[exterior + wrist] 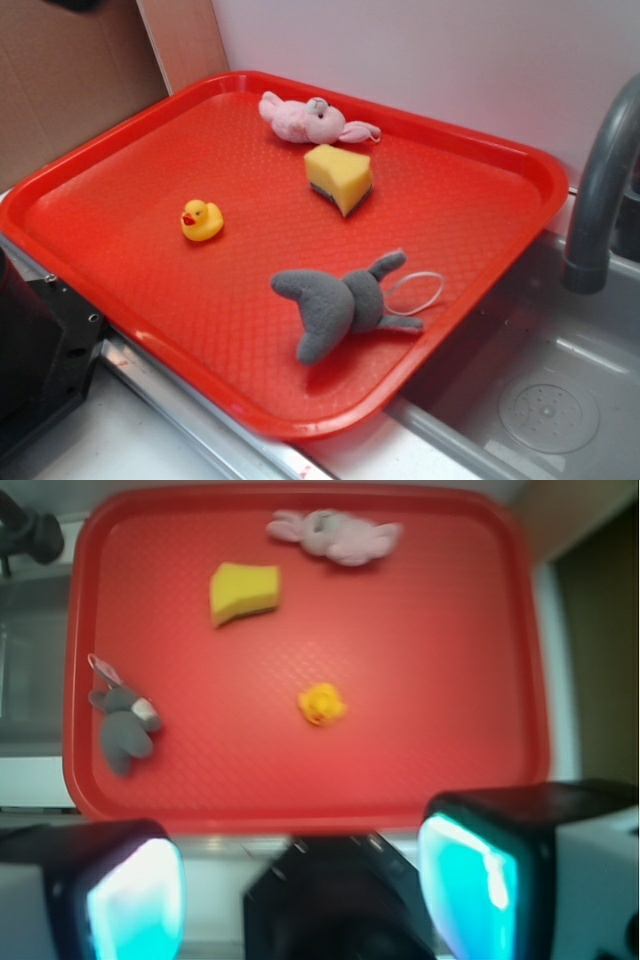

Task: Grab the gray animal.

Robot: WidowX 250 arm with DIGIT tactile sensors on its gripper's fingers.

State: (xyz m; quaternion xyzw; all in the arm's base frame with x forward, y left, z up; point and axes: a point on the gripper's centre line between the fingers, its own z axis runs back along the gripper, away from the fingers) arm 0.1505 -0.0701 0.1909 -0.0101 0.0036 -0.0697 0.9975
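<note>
The gray animal (pixel 340 303) is a dark-gray plush with long ears and a thin white string loop. It lies on its side on the red tray (pixel 120 200), near the tray's front right edge. In the wrist view it (pixel 125 727) lies at the tray's left side. My gripper (pixel 300 895) shows only in the wrist view. It hangs high above the tray's near edge, far from the plush. Its two fingers (pixel 135 900) stand wide apart with nothing between them.
On the tray also lie a small yellow duck (pixel 201 220), a yellow sponge wedge (pixel 339 177) and a pink plush bunny (pixel 310 119). A gray faucet (pixel 600 190) and a sink basin (pixel 540 400) are to the right. A black robot base (pixel 30 340) stands at front left.
</note>
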